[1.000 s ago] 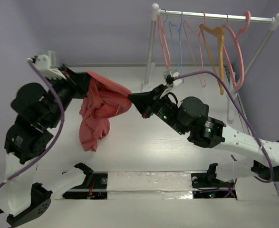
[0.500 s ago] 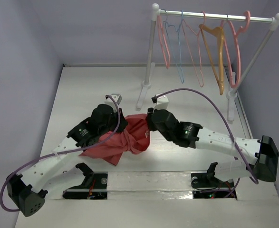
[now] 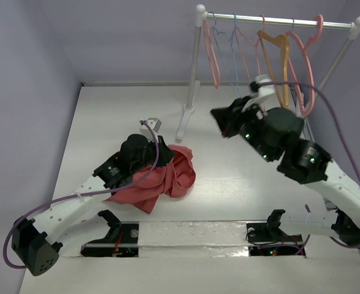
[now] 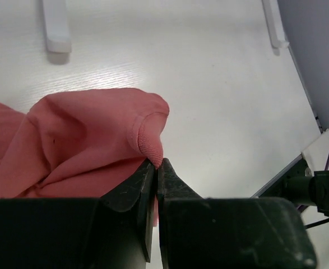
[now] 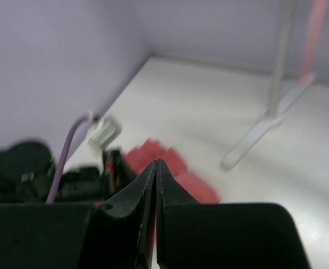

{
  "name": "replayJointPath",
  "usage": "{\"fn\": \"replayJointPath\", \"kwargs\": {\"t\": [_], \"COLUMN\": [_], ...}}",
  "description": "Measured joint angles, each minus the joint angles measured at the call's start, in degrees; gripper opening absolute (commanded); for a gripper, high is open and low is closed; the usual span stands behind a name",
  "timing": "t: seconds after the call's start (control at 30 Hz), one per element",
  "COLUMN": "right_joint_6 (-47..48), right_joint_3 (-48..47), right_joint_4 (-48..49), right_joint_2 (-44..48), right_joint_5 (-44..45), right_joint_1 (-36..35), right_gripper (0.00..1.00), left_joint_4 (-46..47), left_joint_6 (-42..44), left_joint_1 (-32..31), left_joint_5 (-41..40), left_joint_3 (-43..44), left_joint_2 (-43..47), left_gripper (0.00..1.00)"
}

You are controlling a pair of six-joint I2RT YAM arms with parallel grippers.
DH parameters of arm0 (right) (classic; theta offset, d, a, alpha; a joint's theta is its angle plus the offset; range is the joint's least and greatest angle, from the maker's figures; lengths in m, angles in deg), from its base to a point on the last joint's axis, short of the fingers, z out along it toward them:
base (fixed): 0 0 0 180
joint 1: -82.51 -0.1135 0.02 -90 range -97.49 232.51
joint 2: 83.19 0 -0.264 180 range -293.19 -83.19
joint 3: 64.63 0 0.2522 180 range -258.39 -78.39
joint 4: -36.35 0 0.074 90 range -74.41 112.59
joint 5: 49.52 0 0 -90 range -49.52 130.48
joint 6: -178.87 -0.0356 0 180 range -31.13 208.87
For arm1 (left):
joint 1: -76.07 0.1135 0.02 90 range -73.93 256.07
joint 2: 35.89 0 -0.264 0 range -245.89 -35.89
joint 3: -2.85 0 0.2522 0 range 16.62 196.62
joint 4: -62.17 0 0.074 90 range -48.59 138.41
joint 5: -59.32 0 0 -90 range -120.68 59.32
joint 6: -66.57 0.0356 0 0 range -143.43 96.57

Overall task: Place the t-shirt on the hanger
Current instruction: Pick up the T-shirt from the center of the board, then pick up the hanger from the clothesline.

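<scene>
**Shirt pinned by left claw; right claw empty near the rack**

- The left gripper (image 4: 157,162) is clenched on the t-shirt (image 4: 80,134). A rolled edge of cloth is nipped right at the jaw tips; whether it is hem or collar I cannot tell.
- The rest of the shirt lies bunched on the table (image 3: 247,177), spreading back from those tips to one side. The grip likely serves to keep one known edge in hand so the heap can be lifted and opened out.
- The right gripper (image 5: 156,163) has its jaws pressed together with nothing between them. It is raised off the table, with the shirt well beyond and below its tips.
- The hanger (image 3: 311,79) hangs on the rail (image 3: 278,21), above and behind the right claw and not touching it.
- Judgement: the hanger is not yet fetched and the shirt not yet on it.
</scene>
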Motion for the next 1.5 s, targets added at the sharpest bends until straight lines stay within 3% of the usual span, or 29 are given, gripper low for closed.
{"fn": "replayJointPath", "kwargs": {"t": [0.1,0.2,0.23,0.37,0.57,0.7,0.9,1.07,1.5], "right_joint_6": [3.6,7.7,8.8,11.6,11.8,11.9,10.7,9.4,7.7], "right_joint_3": [-8.7,-15.8,-18.2,-27.1,-39.6,-37.6,-33.7,-31.9,-32.3], "right_joint_4": [-1.3,-2.6,-3.2,-6.6,-14.5,-17.0,-20.3,-20.0,-19.6], "right_joint_2": [0.1,-0.7,-1.3,-6.2,-18.0,-23.0,-24.4,-24.5,-24.4], "right_joint_5": [3.0,6.7,7.6,7.4,-5.0,-12.9,-25.1,-32.5,-39.0], "right_joint_1": [7.3,17.7,21.1,38.0,60.7,69.5,76.0,76.7,76.6], "right_gripper": [0.08,0.17,0.27,0.45,0.63,0.67,0.66,0.64,0.69], "left_joint_4": [1.2,1.7,1.9,2.1,2.3,2.2,2.6,4.5,7.1], "left_joint_6": [0.0,0.0,0.0,0.1,0.6,0.7,0.8,0.7,0.3], "left_joint_1": [0.0,-0.1,-0.2,-0.4,-1.2,-1.9,-2.8,-3.0,-3.3], "left_joint_5": [1.0,2.3,2.7,4.7,7.0,8.1,10.2,11.9,14.2], "left_joint_3": [-0.1,-0.5,-0.7,-1.6,-3.1,-3.8,-4.2,-5.1,-6.7], "left_joint_2": [0.2,0.9,1.2,2.6,4.7,6.1,7.8,8.0,7.4], "left_gripper": [0.0,0.0,0.0,0.0,0.0,0.0,0.0,0.0,0.0]}}
